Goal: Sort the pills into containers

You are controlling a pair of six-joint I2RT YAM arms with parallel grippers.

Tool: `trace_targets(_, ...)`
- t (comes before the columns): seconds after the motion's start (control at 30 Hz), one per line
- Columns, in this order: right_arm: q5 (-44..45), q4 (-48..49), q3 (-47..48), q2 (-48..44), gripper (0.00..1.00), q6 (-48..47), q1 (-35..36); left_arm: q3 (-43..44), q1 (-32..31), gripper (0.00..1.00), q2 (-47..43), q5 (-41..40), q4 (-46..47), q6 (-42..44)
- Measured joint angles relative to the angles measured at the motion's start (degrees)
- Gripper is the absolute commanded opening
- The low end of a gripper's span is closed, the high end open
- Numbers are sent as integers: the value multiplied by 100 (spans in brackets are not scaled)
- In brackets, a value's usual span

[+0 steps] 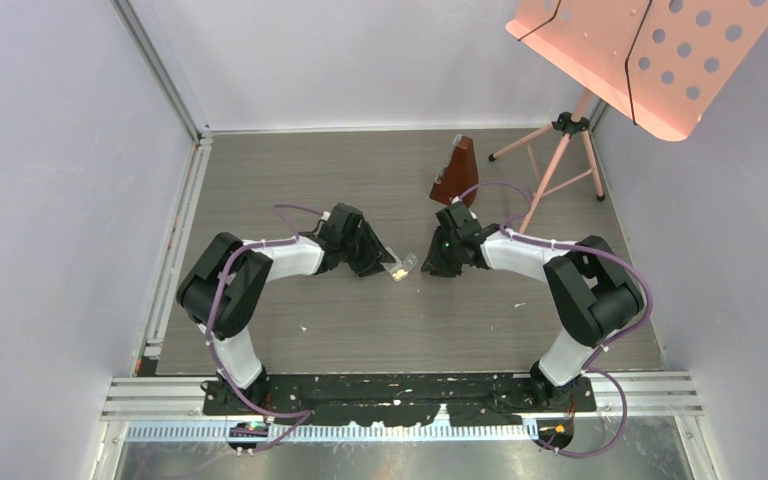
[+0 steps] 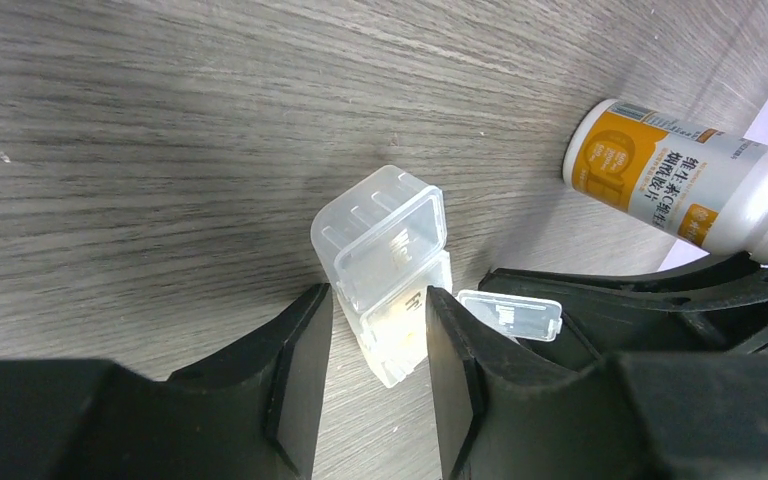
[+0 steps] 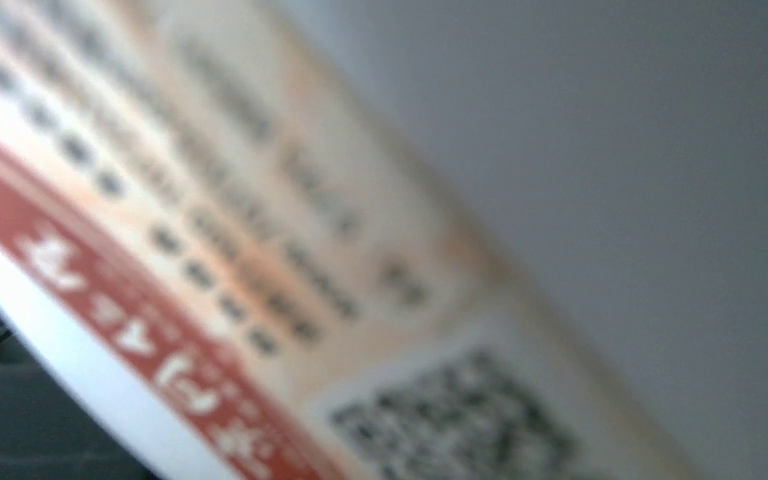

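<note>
Clamping container (image 2: 385, 290) sides, left gripper (image 2: 378, 305) sits beside bottle (image 2: 680, 180) near right gripper (image 1: 448, 255).

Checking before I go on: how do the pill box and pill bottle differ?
The pill box is clear and square-cornered; the pill bottle is opaque white, round, orange-labelled. The box's lids stand flipped open; the bottle's cap end is out of view. Yellowish pills show through the box; the bottle hides its contents.

Container (image 2: 385, 250), between the fingers of the left gripper (image 2: 380, 300): clear, colourless plastic
Pills (image 1: 398, 271), inside it: pale yellowish-orange
Pill bottle (image 2: 680, 185), right of that gripper: white, orange label, dark print
Left gripper: black
Table (image 2: 160, 150): grey, streaked wood grain
</note>
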Motion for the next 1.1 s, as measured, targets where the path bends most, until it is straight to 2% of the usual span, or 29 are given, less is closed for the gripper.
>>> trace_targets(0.13,-70,11,-2,0,34,-61,-57,2,0,35,15,0,-2,39)
trace_targets(0.4,-437,284,-90,-15,34,-74,-229,55,0,32,50,48,-33,197)
trace_targets(0.83,-1097,1130,-540,-258,39,518,-284,114,2,29,76,87,-94,350)
trace_targets(1.1,-1390,1537,-629,-332,40,610,-284,125,2,24,81,94,-98,402)
